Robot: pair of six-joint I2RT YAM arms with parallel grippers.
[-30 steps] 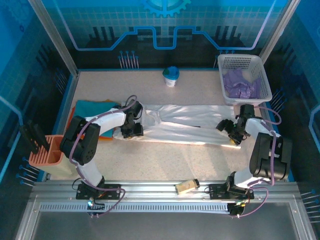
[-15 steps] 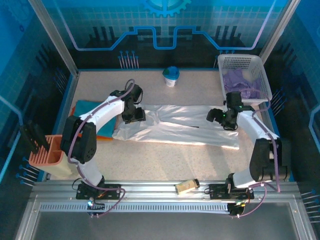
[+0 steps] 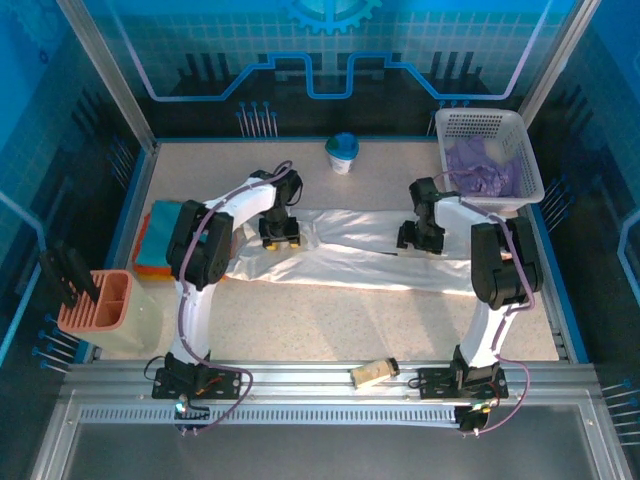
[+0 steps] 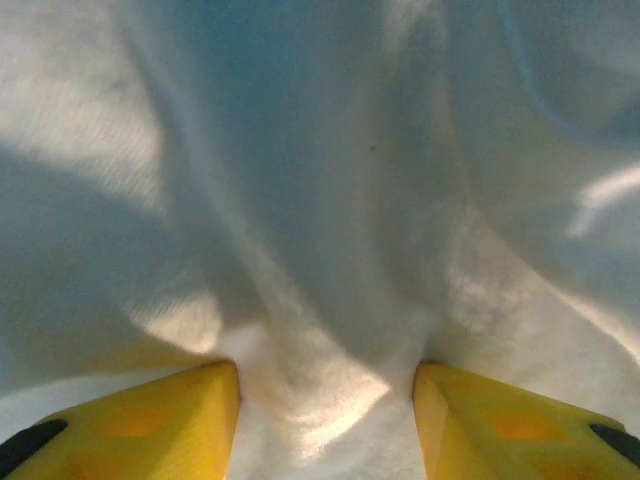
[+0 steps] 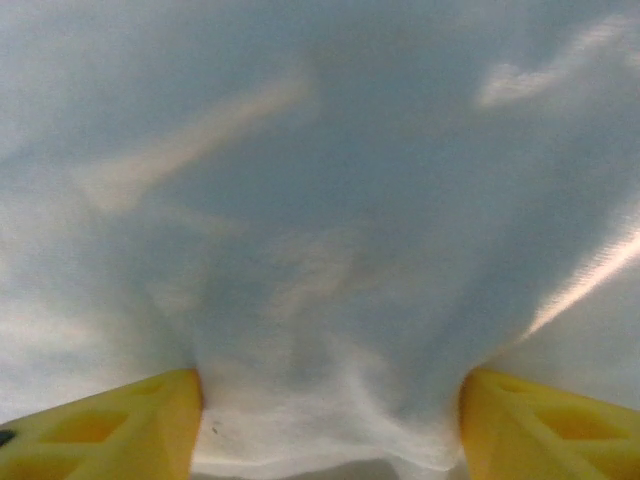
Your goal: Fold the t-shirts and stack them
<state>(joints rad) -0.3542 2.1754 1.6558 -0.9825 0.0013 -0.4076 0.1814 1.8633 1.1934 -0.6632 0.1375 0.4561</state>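
Observation:
A white t-shirt (image 3: 350, 255) lies spread in a long band across the middle of the table. My left gripper (image 3: 280, 232) is down on its left part. In the left wrist view the yellow fingers (image 4: 170, 420) stand apart on the t-shirt (image 4: 320, 200), with a ridge of it bunched between them at the left gripper (image 4: 327, 385). My right gripper (image 3: 420, 238) is down on the right part. Its fingers (image 5: 540, 425) stand wide around a hem of the white t-shirt (image 5: 320, 250) at the right gripper (image 5: 330, 400). Folded teal and orange t-shirts (image 3: 160, 240) lie at the left. A pale purple one (image 3: 480, 165) sits in the basket.
The white lattice basket (image 3: 520, 185) stands at the back right. A blue-lidded cup (image 3: 342, 153) is at the back centre. A salmon-pink ribbed tray (image 3: 95, 300) sits at the near left. A small tan object (image 3: 372, 372) lies on the front rail.
Both grippers moved away from the near edge and inward over the white t-shirt. The right gripper went left from the shirt's right end, and its jaws narrowed.

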